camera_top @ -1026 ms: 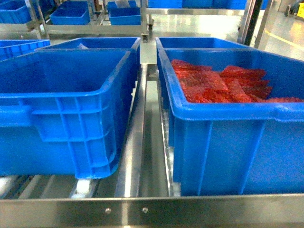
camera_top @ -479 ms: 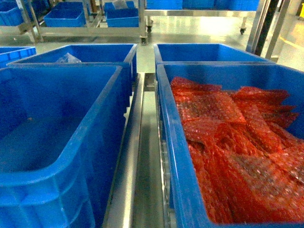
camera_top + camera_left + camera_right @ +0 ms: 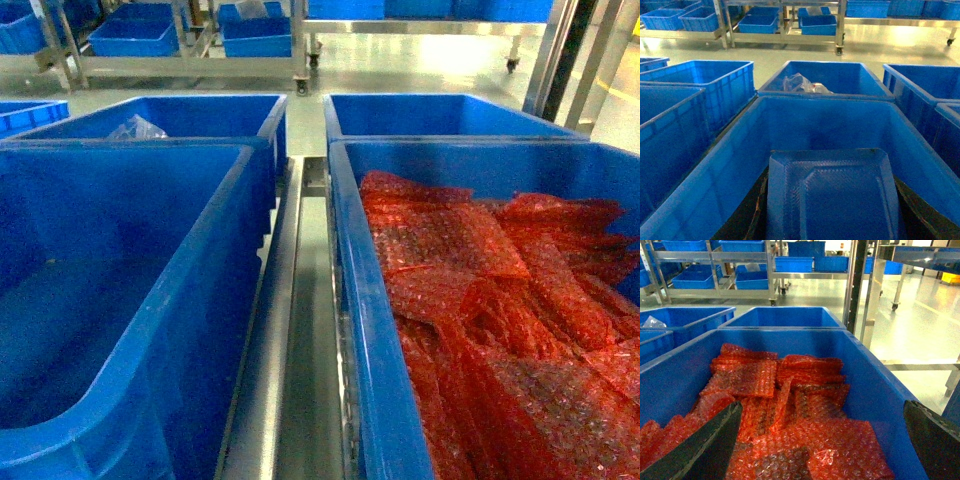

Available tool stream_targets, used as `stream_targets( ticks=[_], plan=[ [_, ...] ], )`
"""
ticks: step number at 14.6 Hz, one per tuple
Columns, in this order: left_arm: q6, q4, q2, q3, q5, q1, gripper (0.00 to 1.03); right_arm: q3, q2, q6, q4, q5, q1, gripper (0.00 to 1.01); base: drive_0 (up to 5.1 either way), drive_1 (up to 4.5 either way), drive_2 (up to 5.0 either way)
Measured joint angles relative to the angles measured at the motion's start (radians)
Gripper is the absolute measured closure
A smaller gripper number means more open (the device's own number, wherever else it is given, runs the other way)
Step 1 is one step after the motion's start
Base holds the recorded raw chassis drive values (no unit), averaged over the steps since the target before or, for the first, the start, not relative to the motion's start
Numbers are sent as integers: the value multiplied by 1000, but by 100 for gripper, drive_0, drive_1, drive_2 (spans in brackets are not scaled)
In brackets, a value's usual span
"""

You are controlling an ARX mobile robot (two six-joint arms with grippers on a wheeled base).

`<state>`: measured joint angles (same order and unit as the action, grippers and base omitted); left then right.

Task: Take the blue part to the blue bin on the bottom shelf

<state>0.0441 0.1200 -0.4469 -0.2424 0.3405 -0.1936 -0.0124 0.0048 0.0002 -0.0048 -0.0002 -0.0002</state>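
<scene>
Head view first: two large blue plastic bins side by side on the shiny steel shelf, split by the centre divider rail (image 3: 290, 330) running away from the camera. The left blue bin (image 3: 215, 300) looks bare inside, nothing but its smooth floor showing. The right blue bin (image 3: 365, 340) is heaped with red bubble-wrap pouches (image 3: 480, 300), crumpled and overlapping, piled right up against its near wall. Behind each sits another blue bin; the back-left bin (image 3: 240, 112) holds a clear crinkled plastic bag (image 3: 137, 128). Neither arm shows in this view.

Over to the left wrist camera: the left tool (image 3: 832, 220) sits above the left bin, and a flat blue plastic tray-shaped part (image 3: 832, 195) with a raised rim and a textured panel fills the space between the dark fingers (image 3: 920, 210). The fingers flank it on both sides, so the tool appears to be pinching that blue part, held over the bin's open interior and not resting on its floor.

Right wrist camera now: the right tool (image 3: 825, 440) hangs over the pouch-filled bin, its two dark fingers (image 3: 705, 445) spread wide apart at the left and right edges, with nothing between them but the red pouches below. Steel racks of more blue bins (image 3: 795, 262) stand across the glossy floor behind.
</scene>
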Motion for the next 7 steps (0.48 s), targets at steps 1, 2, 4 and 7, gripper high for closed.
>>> stream_targets(
  ticks=[1, 2, 4, 7],
  plan=[
    [0, 0, 0, 0, 0, 0, 59, 0, 0, 0, 0, 0, 0, 3, 0, 0, 0],
    [0, 0, 0, 0, 0, 0, 59, 0, 0, 0, 0, 0, 0, 3, 0, 0, 0],
    [0, 0, 0, 0, 0, 0, 59, 0, 0, 0, 0, 0, 0, 3, 0, 0, 0],
    [0, 0, 0, 0, 0, 0, 59, 0, 0, 0, 0, 0, 0, 3, 0, 0, 0]
  ],
)
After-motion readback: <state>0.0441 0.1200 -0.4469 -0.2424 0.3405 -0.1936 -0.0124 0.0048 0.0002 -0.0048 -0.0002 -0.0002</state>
